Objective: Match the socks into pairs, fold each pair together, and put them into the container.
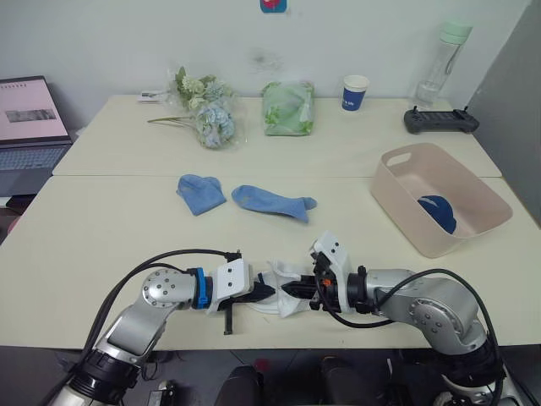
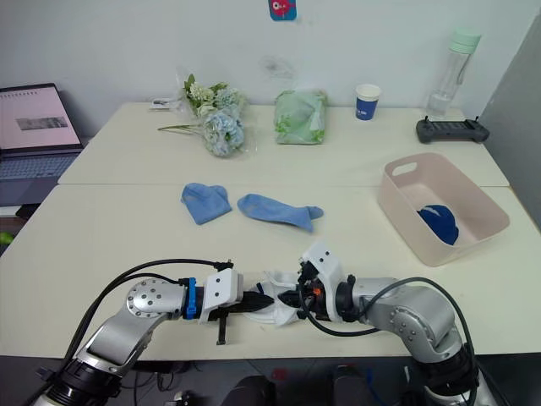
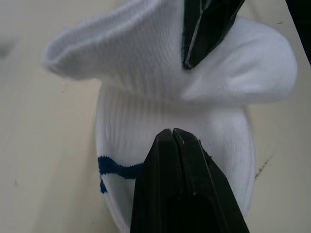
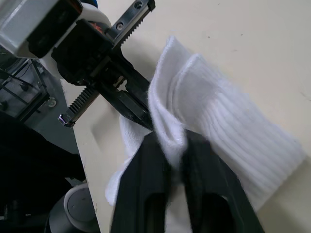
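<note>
Two white socks (image 1: 279, 286) lie bunched at the table's near edge, between my grippers. My right gripper (image 4: 175, 141) is shut on a raised fold of the upper white sock (image 4: 233, 126). My left gripper (image 3: 172, 132) is shut, its tip resting on the lower white sock (image 3: 126, 145), which has a blue mark. Mid-table lie two light blue socks, one folded (image 1: 200, 192) and one stretched out (image 1: 272, 201). The pale pink container (image 1: 406, 222) stands at the right with a dark navy bundle (image 1: 438, 211) inside.
Along the far edge of the table are a flower bunch (image 1: 207, 110), a green bag (image 1: 287, 107), a blue paper cup (image 1: 355, 93), a clear bottle (image 1: 444, 59) and a black controller (image 1: 439, 121). A laptop (image 1: 30, 127) sits at far left.
</note>
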